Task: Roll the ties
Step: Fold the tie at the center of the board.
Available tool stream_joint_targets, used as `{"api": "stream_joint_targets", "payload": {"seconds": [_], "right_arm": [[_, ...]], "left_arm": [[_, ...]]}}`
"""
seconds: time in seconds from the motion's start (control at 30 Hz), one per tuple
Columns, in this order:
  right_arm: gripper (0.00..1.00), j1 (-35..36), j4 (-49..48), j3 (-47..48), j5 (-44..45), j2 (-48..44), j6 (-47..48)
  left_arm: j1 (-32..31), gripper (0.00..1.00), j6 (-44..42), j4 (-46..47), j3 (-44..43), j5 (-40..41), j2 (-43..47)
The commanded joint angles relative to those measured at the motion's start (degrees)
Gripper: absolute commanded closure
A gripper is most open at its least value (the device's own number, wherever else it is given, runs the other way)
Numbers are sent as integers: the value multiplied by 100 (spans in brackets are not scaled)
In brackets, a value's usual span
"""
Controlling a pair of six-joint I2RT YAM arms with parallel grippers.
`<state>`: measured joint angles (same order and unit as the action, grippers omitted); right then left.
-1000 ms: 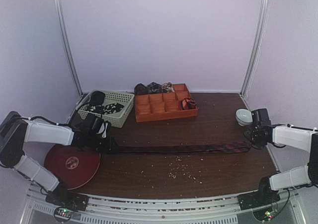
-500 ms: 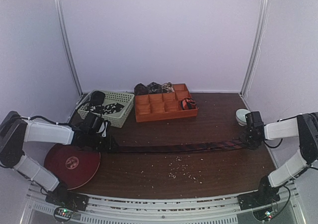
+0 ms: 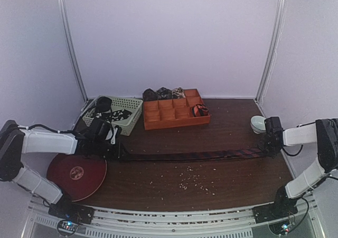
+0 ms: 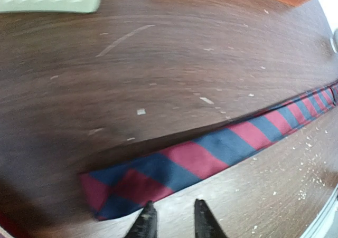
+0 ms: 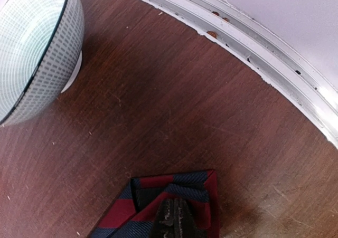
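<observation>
A long red-and-blue striped tie (image 3: 190, 156) lies stretched flat across the table between my two grippers. My left gripper (image 3: 117, 152) hovers at its narrow end. In the left wrist view that end (image 4: 174, 169) lies just beyond the gripper (image 4: 173, 219), whose jaws are slightly apart and empty. My right gripper (image 3: 265, 149) is at the wide end. In the right wrist view it (image 5: 173, 219) is shut on the folded tip of the tie (image 5: 158, 188). A rolled red-and-black tie (image 3: 199, 110) sits in the orange tray (image 3: 158, 124). Dark rolled ties (image 3: 163, 93) lie in the tray's back row.
A pale green basket (image 3: 124, 126) at the back left holds dark ties. A red round plate (image 3: 76, 174) lies at the front left. A white patterned bowl (image 3: 258, 123) stands just behind my right gripper, also in the right wrist view (image 5: 37, 48). Crumbs (image 3: 195, 177) dot the front.
My right gripper has moved down onto the tie's wide end and closed on it. The tie now lies narrower and straighter. My left gripper has shifted slightly right.
</observation>
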<state>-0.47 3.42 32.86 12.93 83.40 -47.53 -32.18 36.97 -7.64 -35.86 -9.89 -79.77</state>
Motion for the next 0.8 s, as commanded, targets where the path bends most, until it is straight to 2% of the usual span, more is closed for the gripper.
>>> {"api": "stream_joint_targets", "payload": {"seconds": [0.0, 0.2, 0.4, 0.6, 0.77], "right_arm": [[100, -75, 620, 91, -50, -244, 292], [100, -170, 475, 11, -27, 224, 345], [100, -341, 417, -47, 71, 570, 416], [100, -401, 586, -54, 245, 326, 441], [100, -410, 855, 82, 320, 45, 505]], "left_arm": [[-224, 80, -17, 360, -308, -196, -301], [-280, 86, -4, 422, -348, 7, -605], [-271, 99, -2, 74, -356, 939, -923], [-254, 100, 91, 16, -244, 1165, -1285], [-253, 100, 78, -166, -341, 1203, -1079]]}}
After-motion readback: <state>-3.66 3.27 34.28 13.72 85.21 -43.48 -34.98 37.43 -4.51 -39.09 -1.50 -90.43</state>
